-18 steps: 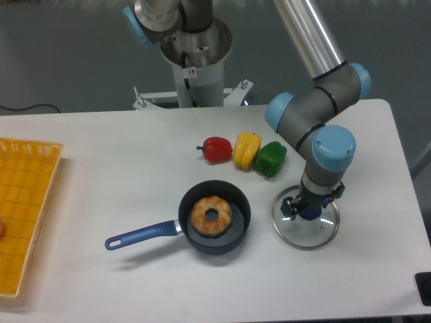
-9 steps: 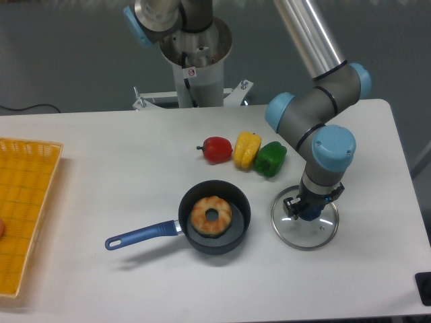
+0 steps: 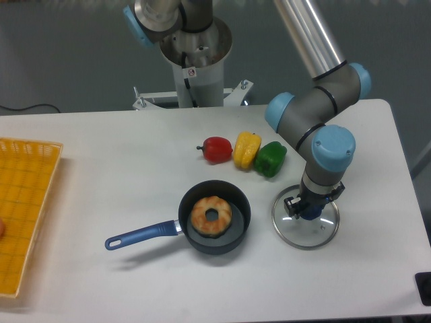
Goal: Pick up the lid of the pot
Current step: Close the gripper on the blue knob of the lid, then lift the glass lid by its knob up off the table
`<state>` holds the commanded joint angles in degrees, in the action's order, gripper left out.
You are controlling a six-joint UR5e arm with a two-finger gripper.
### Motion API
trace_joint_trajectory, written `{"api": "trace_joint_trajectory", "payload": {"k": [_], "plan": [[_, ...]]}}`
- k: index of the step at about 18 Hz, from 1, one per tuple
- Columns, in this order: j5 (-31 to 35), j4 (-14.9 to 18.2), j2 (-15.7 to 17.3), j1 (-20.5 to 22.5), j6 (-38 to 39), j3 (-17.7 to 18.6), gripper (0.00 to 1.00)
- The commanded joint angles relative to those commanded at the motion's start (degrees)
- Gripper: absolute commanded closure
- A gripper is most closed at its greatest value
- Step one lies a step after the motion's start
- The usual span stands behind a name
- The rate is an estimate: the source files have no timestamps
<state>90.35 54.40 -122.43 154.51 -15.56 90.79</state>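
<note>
Pan (image 3: 242,202) and lid (image 3: 303,235) lie side by side on the white table (image 3: 108,182), near each other with a gap between. Beyond them, three peppers make a short row: red (image 3: 217,150), yellow (image 3: 247,149) and green (image 3: 270,159). The green one is the nearest to the lid and also sits close beside the gripper (image 3: 311,205), so it is the tightest neighbor on that side; the pan's rim borders the other. At the left edge of the view stands a yellow-orange basket (image 3: 42,208), cut off by the frame.

The pan is round, dark and smooth inside, with a long blue handle (image 3: 145,235) reaching out toward the basket. A brown, doughnut-like ring (image 3: 201,217) lies in it. The peppers look glossy and rounded. The lid is a flat, see-through disc with a thin rim and a dark blue knob (image 3: 310,212) in its middle. The gripper is down at the knob, its fingers about it; whether they are clamped on it, I cannot tell.
</note>
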Motion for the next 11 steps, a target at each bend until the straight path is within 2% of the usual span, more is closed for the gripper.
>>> {"api": "trace_joint_trajectory", "payload": {"k": [11], "plan": [[0.17,0.70,2.55,-0.09,0.00,-0.26,0.43]]}}
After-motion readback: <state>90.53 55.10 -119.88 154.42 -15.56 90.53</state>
